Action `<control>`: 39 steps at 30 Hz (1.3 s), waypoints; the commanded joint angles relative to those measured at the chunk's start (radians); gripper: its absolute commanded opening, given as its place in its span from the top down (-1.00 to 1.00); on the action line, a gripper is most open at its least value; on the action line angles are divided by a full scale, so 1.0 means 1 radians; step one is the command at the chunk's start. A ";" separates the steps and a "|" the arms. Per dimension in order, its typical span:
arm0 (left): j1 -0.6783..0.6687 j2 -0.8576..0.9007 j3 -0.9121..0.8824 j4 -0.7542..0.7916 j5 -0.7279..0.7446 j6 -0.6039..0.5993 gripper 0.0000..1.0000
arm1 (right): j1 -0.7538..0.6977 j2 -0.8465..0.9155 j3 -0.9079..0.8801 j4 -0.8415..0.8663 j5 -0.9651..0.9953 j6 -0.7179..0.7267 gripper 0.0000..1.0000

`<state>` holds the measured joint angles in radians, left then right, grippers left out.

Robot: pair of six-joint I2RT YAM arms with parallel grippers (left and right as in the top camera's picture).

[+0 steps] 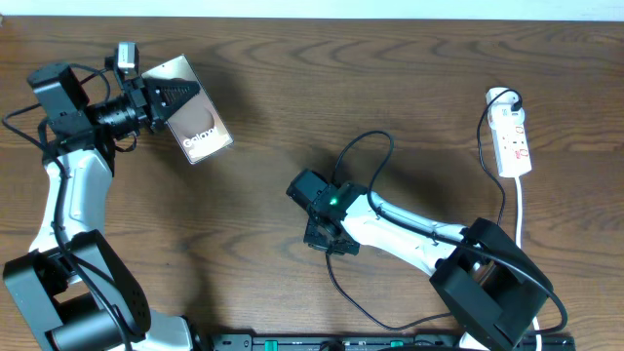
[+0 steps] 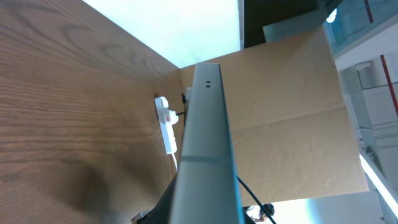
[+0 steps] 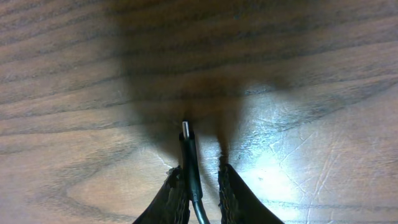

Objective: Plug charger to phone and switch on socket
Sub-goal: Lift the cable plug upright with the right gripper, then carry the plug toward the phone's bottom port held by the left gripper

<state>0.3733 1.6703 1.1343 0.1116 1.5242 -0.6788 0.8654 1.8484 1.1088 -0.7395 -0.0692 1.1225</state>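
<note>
The phone (image 1: pixel 207 129) is a flat bronze-brown slab with white "Galaxy" lettering beside a dark patch, and it sits at the far left of the wooden table (image 1: pixel 292 78), lifted and tilted. The left gripper (image 1: pixel 178 99) is clamped on one end of it, with the dark fingers overlapping that end. In the left wrist view the phone (image 2: pixel 208 155) appears edge-on as a narrow grey-silver strip with two tiny holes near its far end. The strip rises out of the closed jaws at the bottom of the picture. The charger (image 3: pixel 189 155) is a thin black cable ending in a small metal tip that points away from the right gripper (image 3: pixel 200 169) and hangs just over the wood. From above, the cable (image 1: pixel 375 141) curves back toward the robot's base. The right jaws are only slightly parted, with the cable running between them. It lies against one finger (image 3: pixel 174 196), and a dark sliver of gap shows on its other side, so I cannot tell whether it is truly pinched. The socket (image 1: pixel 512 141) is a small white power strip with red marks. It lies at the far right edge, well apart from both grippers, with a black plug in its far end and a white cord (image 1: pixel 522 214) trailing back toward the base.
</note>
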 commanded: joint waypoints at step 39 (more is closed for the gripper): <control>0.003 -0.011 -0.007 0.003 0.026 0.013 0.85 | -0.349 0.052 -0.008 0.778 -1.147 -0.802 0.98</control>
<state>0.3733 1.6703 1.1343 0.1104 1.5204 -0.6785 0.5323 1.8690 1.0992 0.0013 -1.0641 0.4076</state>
